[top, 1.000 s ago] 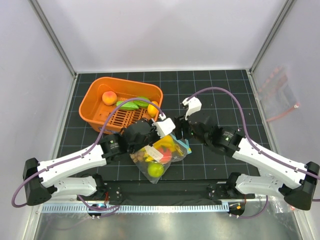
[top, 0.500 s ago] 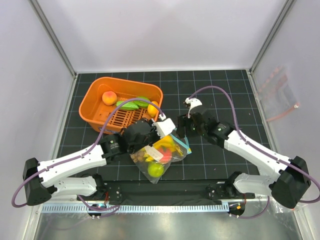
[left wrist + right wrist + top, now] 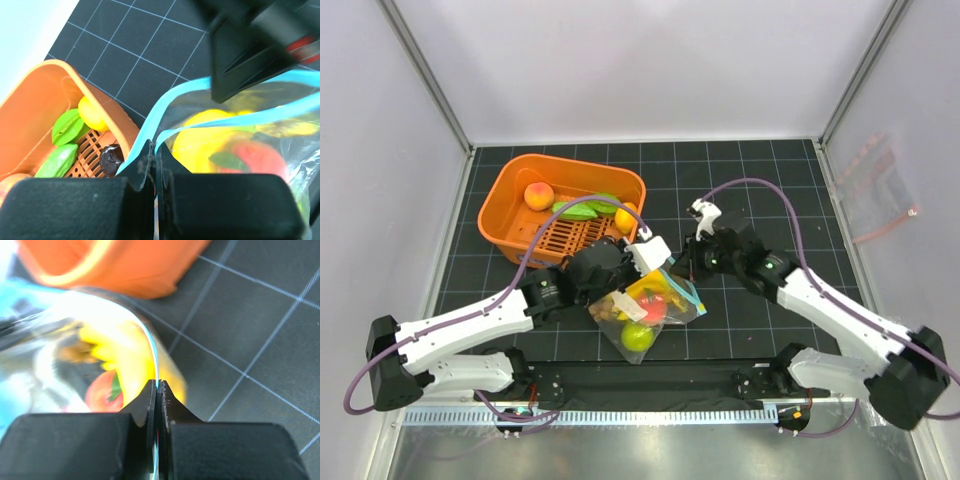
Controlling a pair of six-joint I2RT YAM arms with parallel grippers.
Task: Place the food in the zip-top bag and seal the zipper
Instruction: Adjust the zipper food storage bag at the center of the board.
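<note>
so the bag (image 3: 665,315) is hanging from the grippers over the black grid mat (image 3: 770,180) just in front of the orange basket (image 3: 505,195), between the two arms. it's already got stuff in it: a green round fruit (image 3: 638,337) at the near end, a red piece (image 3: 653,307) in the middle, yellow pieces (image 3: 650,290) toward the mouth and a clump of little brown balls (image 3: 603,312) on the left side.

the teal zipper (image 3: 167,102) runs along the far right edge of the bag. the left gripper (image 3: 154,150) has its fingers pressed together on one end of the zipper; in the left wrist view the teal strip runs right into the pinch. the right gripper (image 3: 157,387) is clamped on the same edge further along, with a thin teal line going in between its closed fingers.

the zipper isn't sealed between them. from the left wrist the two teal strips bow apart and you can look straight in at the yellow and red food.

not all the food is bagged. in the basket there's a peach (image 3: 538,194) at the far left, green pieces (image 3: 582,207), a lemon (image 3: 624,217) by the right wall, plus a dark brown thing (image 3: 111,157) on the slotted floor.

a second bag (image 3: 882,195) with a pink strip is over by the right wall, well apart from all this.
</note>
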